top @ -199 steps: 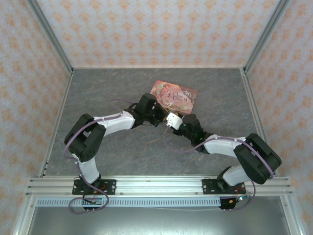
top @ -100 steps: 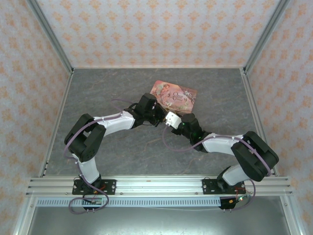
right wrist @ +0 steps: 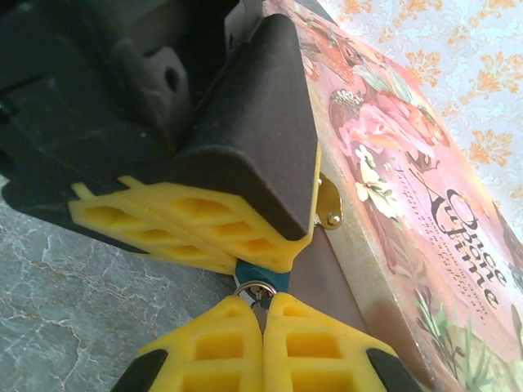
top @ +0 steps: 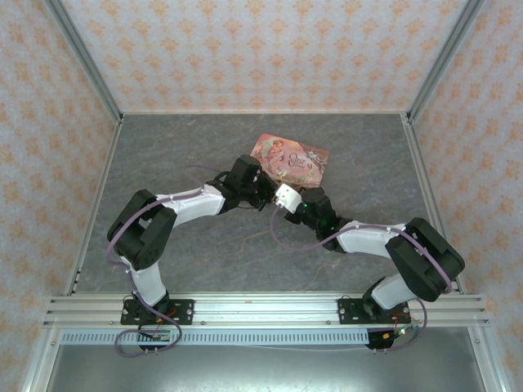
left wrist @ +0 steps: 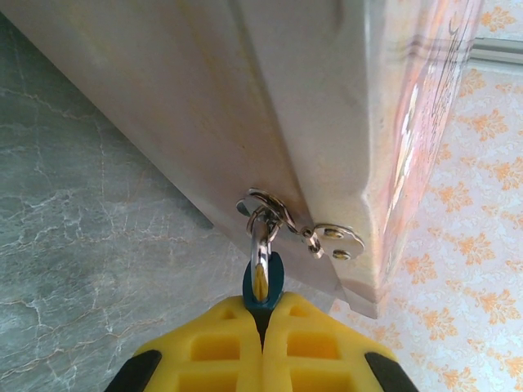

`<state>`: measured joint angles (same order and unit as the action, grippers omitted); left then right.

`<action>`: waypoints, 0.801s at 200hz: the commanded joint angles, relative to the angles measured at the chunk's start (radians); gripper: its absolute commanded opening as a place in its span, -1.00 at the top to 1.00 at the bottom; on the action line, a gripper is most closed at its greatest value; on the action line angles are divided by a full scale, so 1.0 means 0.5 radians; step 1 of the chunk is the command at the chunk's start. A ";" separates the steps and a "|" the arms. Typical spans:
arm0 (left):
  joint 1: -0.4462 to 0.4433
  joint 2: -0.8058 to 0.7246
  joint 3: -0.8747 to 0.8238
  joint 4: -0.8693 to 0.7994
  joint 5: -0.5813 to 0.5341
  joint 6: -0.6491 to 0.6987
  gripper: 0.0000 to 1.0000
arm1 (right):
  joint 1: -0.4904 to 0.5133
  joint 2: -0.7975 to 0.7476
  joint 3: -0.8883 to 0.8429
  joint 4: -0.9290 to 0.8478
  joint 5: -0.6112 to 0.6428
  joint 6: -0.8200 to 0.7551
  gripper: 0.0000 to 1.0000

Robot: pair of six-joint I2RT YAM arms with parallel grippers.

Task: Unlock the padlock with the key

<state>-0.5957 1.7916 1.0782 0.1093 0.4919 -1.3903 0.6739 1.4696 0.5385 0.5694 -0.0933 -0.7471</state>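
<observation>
Pinching the padlock (left wrist: 263, 286) at six o'clock below the hasp (left wrist: 335, 238), the left gripper (left wrist: 261, 317) is closed. The right gripper (right wrist: 261, 314), closed on the key (right wrist: 257, 290), may slip if twisted off-axis.

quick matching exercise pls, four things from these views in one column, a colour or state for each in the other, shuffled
1 padlock
2 tin
3 left tool
4 table

a grey, marbled
b shut on the padlock
c pink, pictured lid
d teal, hooked through the hasp

Pairs: 1-d, 2-c, 3-b, 4-a
</observation>
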 commanded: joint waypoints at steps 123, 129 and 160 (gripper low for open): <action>-0.011 -0.114 -0.005 0.076 0.030 -0.014 1.00 | -0.305 0.128 -0.034 0.411 -0.386 1.120 1.00; -0.010 -0.110 -0.008 0.081 0.032 -0.016 1.00 | -0.305 0.137 -0.029 0.404 -0.390 1.120 1.00; -0.008 -0.089 -0.030 0.109 0.022 -0.027 1.00 | -0.305 0.163 -0.013 0.356 -0.401 1.133 1.00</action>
<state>-0.5930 1.7885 1.0760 0.1448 0.4580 -1.3991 0.5526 1.5307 0.5282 0.7048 -0.3309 -0.2363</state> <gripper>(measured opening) 0.043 0.040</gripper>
